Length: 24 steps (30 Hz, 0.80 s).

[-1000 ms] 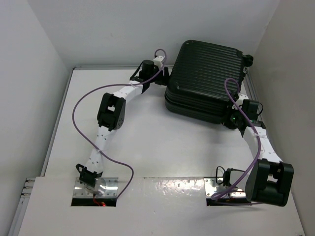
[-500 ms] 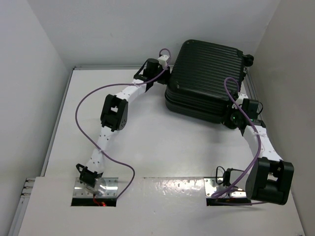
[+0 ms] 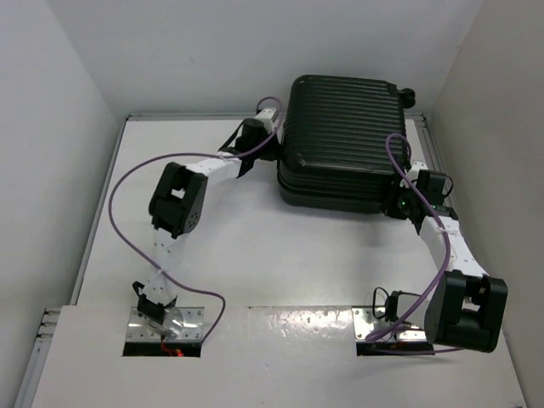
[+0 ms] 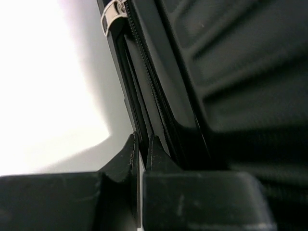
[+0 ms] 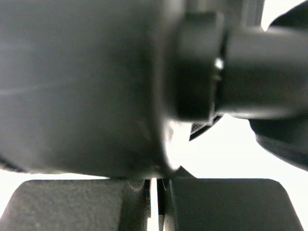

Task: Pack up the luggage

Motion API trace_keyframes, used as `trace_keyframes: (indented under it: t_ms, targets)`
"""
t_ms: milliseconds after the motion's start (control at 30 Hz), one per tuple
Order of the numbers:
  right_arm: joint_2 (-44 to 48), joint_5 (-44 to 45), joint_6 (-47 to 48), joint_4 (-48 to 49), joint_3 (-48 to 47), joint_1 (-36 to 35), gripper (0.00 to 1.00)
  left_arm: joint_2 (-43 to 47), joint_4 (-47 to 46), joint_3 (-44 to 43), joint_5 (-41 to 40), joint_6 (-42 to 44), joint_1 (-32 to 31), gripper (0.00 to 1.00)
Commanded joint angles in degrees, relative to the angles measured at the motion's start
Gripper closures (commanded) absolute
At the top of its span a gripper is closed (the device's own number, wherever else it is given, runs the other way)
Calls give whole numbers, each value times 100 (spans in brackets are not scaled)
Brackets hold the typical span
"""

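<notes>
Looking down, you have a flat white worktop (image 3: 246, 246) boxed in by plain white walls (image 3: 51, 110) on the left, far and right sides. Your luggage (image 3: 344, 140) lies flat and closed at the far right of it, close to the corner of the walls. It is a black hard shell with rounded corners, fine parallel ribs across the top face, and a small wheel (image 3: 407, 93) at the far right corner.

Your left end effector (image 3: 270, 126) sits against the luggage's left side, clenched. Its two black fingers (image 4: 126, 158) are pressed nearly together just beside the zipper (image 4: 154, 91). A silver pull (image 4: 111, 12) shows farther along that seam, apart from the fingers.

Your right end effector (image 3: 402, 204) is at the near right corner of the luggage, also clenched, with only blurred dark shapes in front of it. Purple cables (image 3: 127, 191) loop along both white arms.
</notes>
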<state>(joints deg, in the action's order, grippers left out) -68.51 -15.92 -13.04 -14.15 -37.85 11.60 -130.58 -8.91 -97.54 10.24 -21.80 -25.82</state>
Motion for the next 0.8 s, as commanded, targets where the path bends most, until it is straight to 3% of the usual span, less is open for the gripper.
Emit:
trace_keyframes:
  t_ms: [0, 200, 333, 633, 767]
  targets:
    - [-189, -421, -146, 870, -171, -412, 100, 902, 1083, 1332, -56, -875, 59, 100]
    - [-557, -368, -375, 1371, -109, -912, 100, 1930, 1321, 2756, -742, -2501, 789, 100]
    - [-839, -359, -481, 1924, -144, -1307, 100, 2642, 1181, 3355, -752, -3101, 624, 100]
    - [-586, -148, -928, 2531, 409, -2116, 100, 2074, 987, 2618, -365, -4646, -212, 100]
    - [-173, 693, -1236, 2900, 778, -2696, 100, 1774, 847, 2056, -303, -5341, -545, 100]
